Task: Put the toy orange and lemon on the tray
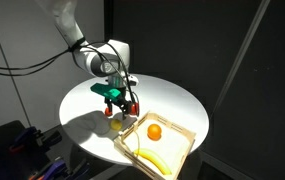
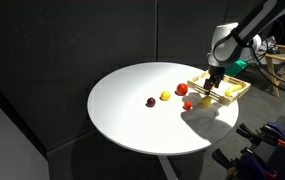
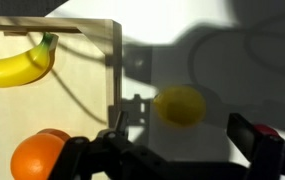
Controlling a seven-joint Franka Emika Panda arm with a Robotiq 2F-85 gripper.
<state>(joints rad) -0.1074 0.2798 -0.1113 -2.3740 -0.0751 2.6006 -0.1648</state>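
Note:
The toy orange (image 3: pixel 37 158) lies inside the light-wood tray (image 3: pixel 114 60), and it also shows as an orange ball (image 1: pixel 154 131) in an exterior view. Just outside the tray's rim, the pale yellow lemon (image 3: pixel 179 105) rests on the white table. My gripper (image 3: pixel 182 135) hangs over the lemon, open, with one finger on either side and nothing between them. In an exterior view the gripper (image 1: pixel 122 100) is beside the tray's (image 1: pixel 182 135) near corner, with the lemon (image 1: pixel 116 123) under it.
A yellow banana (image 3: pixel 17 65) lies in the tray beside the orange. Several small red and yellow toy fruits (image 2: pixel 165 96) are scattered on the round white table (image 2: pixel 132 120). A red fruit (image 3: pixel 268 130) sits close to my right finger.

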